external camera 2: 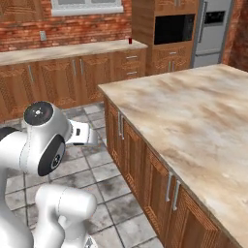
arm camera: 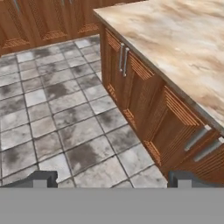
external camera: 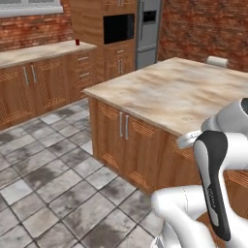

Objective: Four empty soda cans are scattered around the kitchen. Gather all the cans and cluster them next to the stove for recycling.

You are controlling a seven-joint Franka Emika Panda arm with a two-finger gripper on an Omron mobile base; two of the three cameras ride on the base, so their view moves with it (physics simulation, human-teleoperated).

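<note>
The island counter (external camera: 184,92) spreads across the right half of the left base view, its marble top bare. The wall counter (external camera: 34,52) runs along the upper left, over wooden cabinets. A single soda can (external camera: 77,42), small and red, stands at that counter's far end, just beside the tall oven cabinet (external camera: 114,34). The hand (arm camera: 111,178) is released, fingertips wide over floor tiles, holding nothing. The robot seems to be between cans; the base must next drive toward that can.
</note>
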